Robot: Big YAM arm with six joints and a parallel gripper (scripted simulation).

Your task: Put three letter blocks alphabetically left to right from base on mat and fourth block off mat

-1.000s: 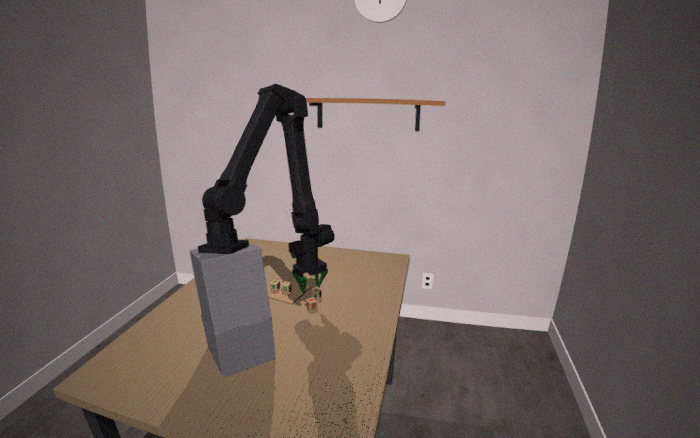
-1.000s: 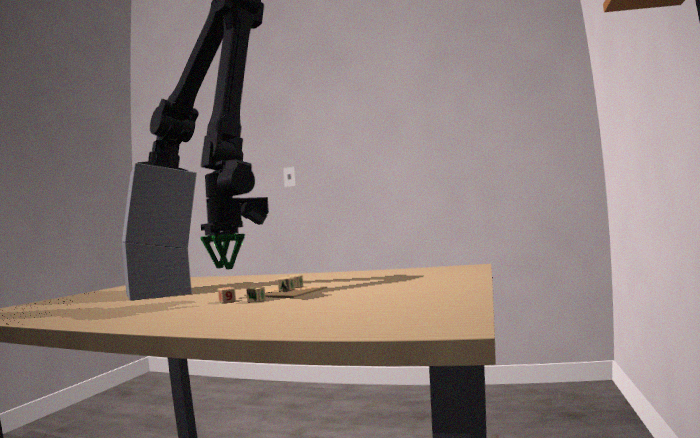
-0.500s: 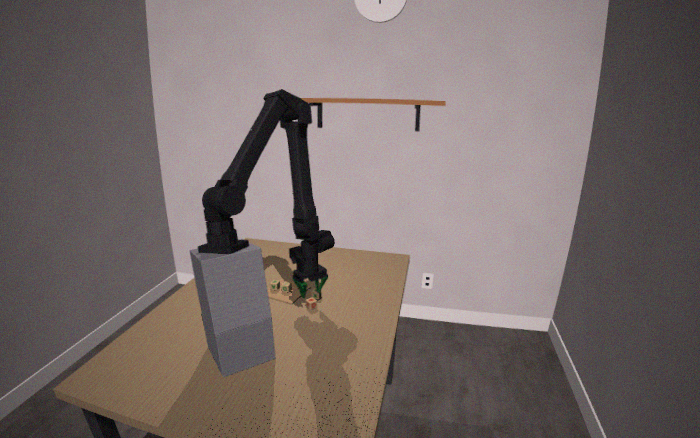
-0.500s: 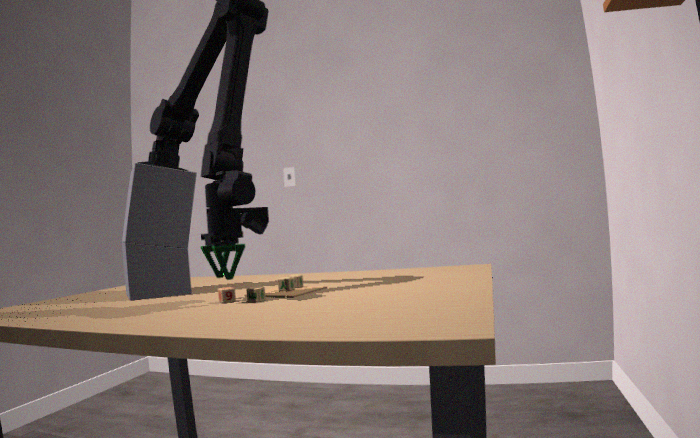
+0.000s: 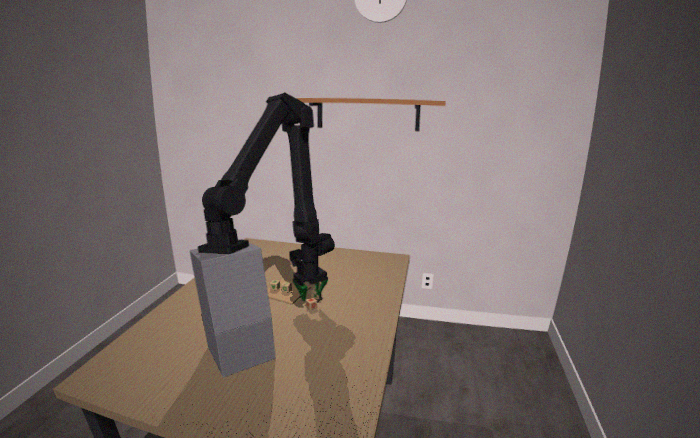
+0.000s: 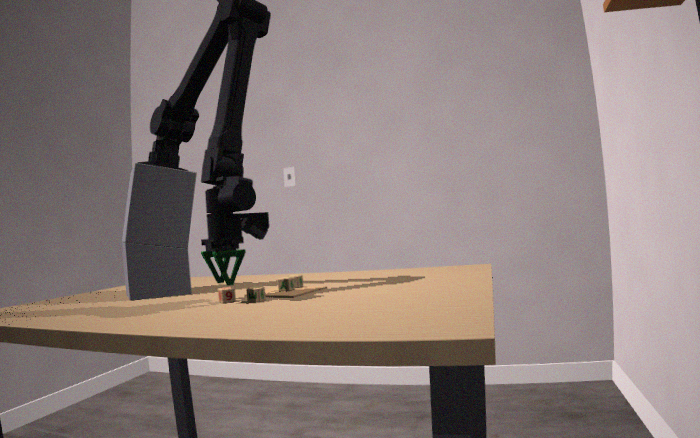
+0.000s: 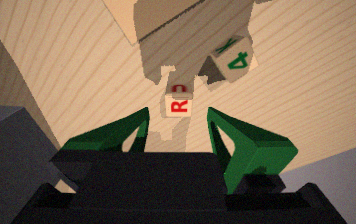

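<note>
Found the R block (image 5: 311,304) (image 6: 227,295) (image 7: 178,106) on the table, off the mat, R on top and 9 on a side. Judged in need of a lift onto the mat. Seen directly above, the gripper (image 5: 310,298) (image 6: 224,283) (image 7: 178,112), fingers well spread, gripping nothing. Placed so, probably, to bring one finger down on each side of the R block; to be lowered straight before closing, lest an edge be caught and the block tipped.

Noted just beside, the 4 block (image 6: 255,294) (image 7: 239,61), turned askew, off the mat; likely the fourth, with a numeral on top, so best left there. Farther out, observed on the mat (image 5: 281,298) (image 6: 294,293) (image 7: 120,17), the nearer mat block (image 5: 286,287) (image 6: 284,284) and the farther mat block (image 5: 275,285) (image 6: 297,281), set close together, presumably leaving room for a third.

Too small to read with confidence: both mat blocks' top letters, perhaps green. Cut off in the wrist view: most of the mat. Not verifiable: order and uprightness.

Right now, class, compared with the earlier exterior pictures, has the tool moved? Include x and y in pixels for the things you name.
Yes, downward: in the exterior view, the tool (image 5: 311,298) (image 6: 226,283) (image 7: 178,112) is closer above the red-marked block (image 5: 311,304) (image 6: 226,295) (image 7: 178,106), which has kept its place.
</note>
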